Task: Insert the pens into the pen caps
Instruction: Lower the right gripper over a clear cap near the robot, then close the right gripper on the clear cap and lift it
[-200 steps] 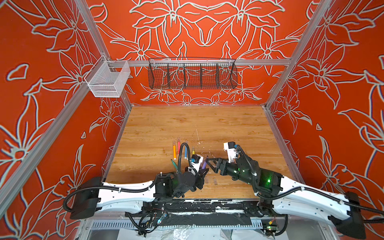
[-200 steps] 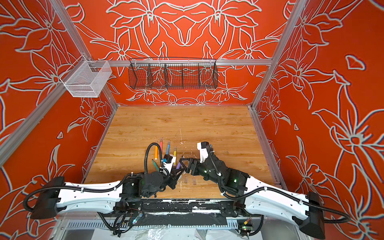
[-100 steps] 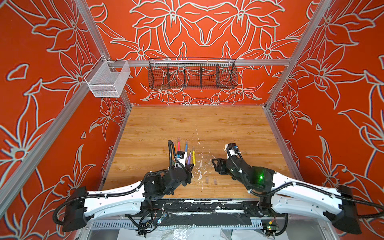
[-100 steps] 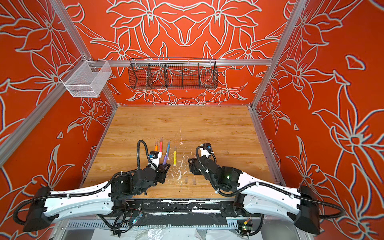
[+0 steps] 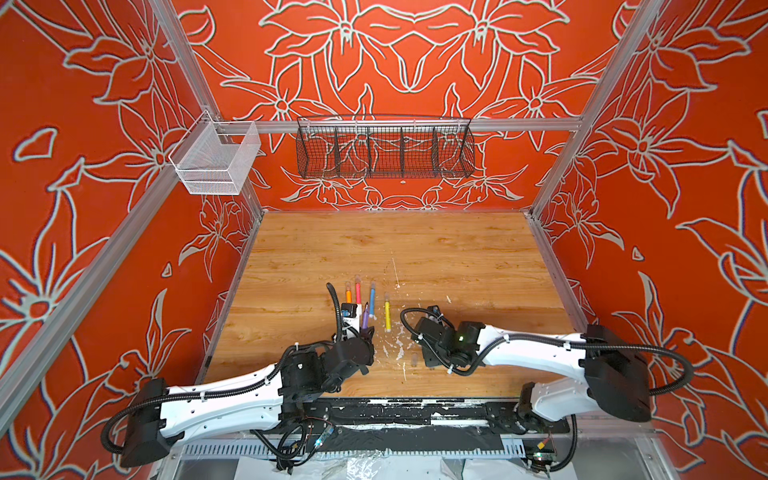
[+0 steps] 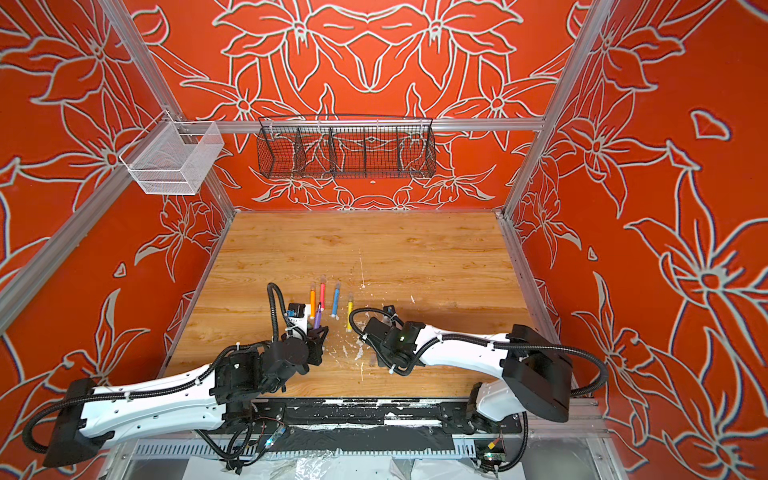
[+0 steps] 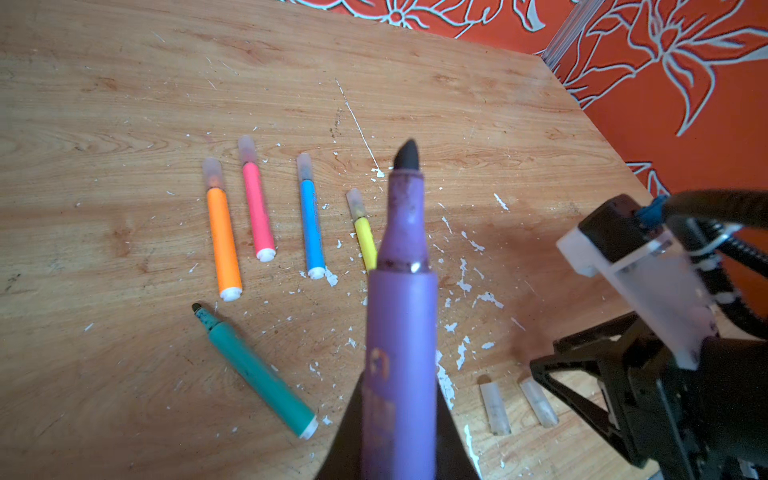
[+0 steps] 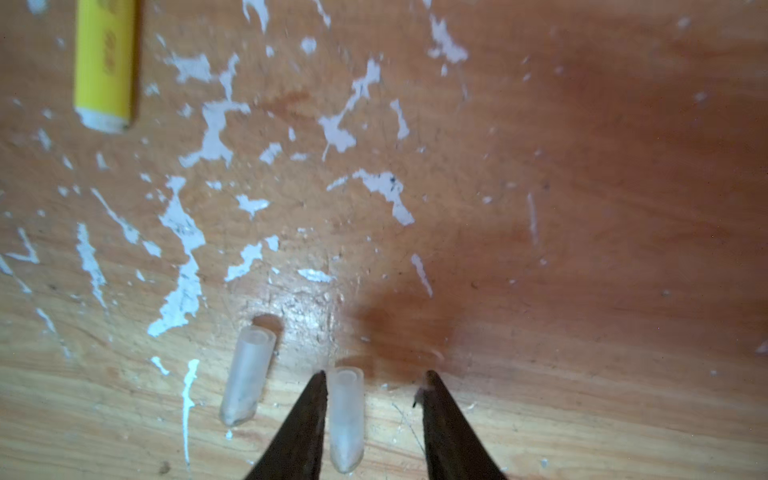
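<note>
My left gripper (image 7: 399,419) is shut on the purple pen (image 7: 399,291), whose bare dark tip points away over the table; both top views show this pen (image 5: 365,316) too. My right gripper (image 8: 375,372) is low over the table and open. A loose pen cap (image 8: 345,415) lies on the table below its jaws. Beside it lies a second loose cap (image 8: 248,376). The orange (image 7: 224,241), pink (image 7: 257,208), blue (image 7: 311,224) and yellow (image 7: 365,241) pens lie capped in a row. The green pen (image 7: 257,374) lies uncapped.
White paint-like flecks (image 8: 216,124) cover the wooden table (image 5: 457,266) round the caps. A black wire basket (image 5: 384,149) hangs on the back wall and a white mesh bin (image 5: 216,162) on the left rail. The right arm's wrist (image 5: 453,340) sits near the table's front.
The two grippers have drawn apart from the middle. The right one has come down over the loose caps and its jaws have narrowed. The left one still holds the purple pen.
</note>
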Tool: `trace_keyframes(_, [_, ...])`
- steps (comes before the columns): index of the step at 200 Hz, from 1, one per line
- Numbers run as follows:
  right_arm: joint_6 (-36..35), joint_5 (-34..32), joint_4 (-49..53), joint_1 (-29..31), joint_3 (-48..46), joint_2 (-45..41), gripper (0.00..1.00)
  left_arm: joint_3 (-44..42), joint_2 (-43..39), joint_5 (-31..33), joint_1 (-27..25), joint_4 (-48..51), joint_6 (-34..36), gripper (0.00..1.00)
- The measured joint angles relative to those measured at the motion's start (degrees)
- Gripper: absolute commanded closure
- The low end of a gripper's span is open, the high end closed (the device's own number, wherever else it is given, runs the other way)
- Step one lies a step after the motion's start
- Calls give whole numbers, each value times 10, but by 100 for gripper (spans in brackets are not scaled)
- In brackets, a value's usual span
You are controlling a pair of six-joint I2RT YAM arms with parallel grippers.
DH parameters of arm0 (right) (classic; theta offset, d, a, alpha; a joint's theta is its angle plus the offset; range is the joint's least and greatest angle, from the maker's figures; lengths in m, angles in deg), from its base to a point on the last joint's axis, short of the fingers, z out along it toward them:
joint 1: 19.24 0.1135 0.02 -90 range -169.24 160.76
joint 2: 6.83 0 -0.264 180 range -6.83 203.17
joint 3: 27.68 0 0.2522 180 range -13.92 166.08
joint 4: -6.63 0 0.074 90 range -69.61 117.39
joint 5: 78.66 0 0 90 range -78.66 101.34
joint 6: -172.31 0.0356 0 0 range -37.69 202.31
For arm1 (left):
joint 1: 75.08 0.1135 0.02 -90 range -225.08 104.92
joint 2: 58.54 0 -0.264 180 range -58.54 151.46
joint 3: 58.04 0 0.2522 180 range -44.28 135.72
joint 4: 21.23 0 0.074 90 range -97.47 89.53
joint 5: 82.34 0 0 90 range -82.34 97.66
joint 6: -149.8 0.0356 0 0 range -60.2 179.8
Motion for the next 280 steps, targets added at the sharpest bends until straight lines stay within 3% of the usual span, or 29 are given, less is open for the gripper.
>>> trace_keyframes(73, [-14, 36, 0, 8, -23, 1, 59, -42, -26, -6, 0, -40, 32, 100])
trace_keyframes(138, [-12, 35, -10, 11, -29, 6, 80, -60, -70, -11, 0, -52, 36, 100])
trace_keyframes(186, [-8, 32, -22, 11, -26, 12, 82, -75, -81, -32, 0, -71, 49, 100])
trace_keyframes(236, [-4, 28, -33, 12, -24, 15, 90, -80, -82, -57, 0, -96, 66, 100])
trace_keyframes(280, [9, 11, -19, 10, -28, -28, 93, -93, -82, -88, 0, -130, 87, 100])
